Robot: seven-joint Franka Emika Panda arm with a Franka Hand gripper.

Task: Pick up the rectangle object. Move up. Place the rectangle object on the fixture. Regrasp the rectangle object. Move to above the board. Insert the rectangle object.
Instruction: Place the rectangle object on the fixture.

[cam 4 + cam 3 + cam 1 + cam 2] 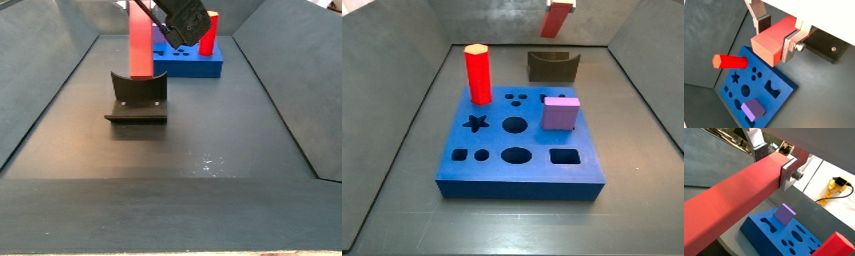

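Clenching the claw [777,31] on the rectangle object [734,198], hanging it at a slant, high over the fixture [138,96] and clear of the far board [521,150], seemingly for lowering into the notch.

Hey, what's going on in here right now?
A robot arm's pincer is shut on the salmon-red rectangle object, holding it in the air above the fixture. The blue board lies beyond, with a red pillar and a lilac cube already standing in it.
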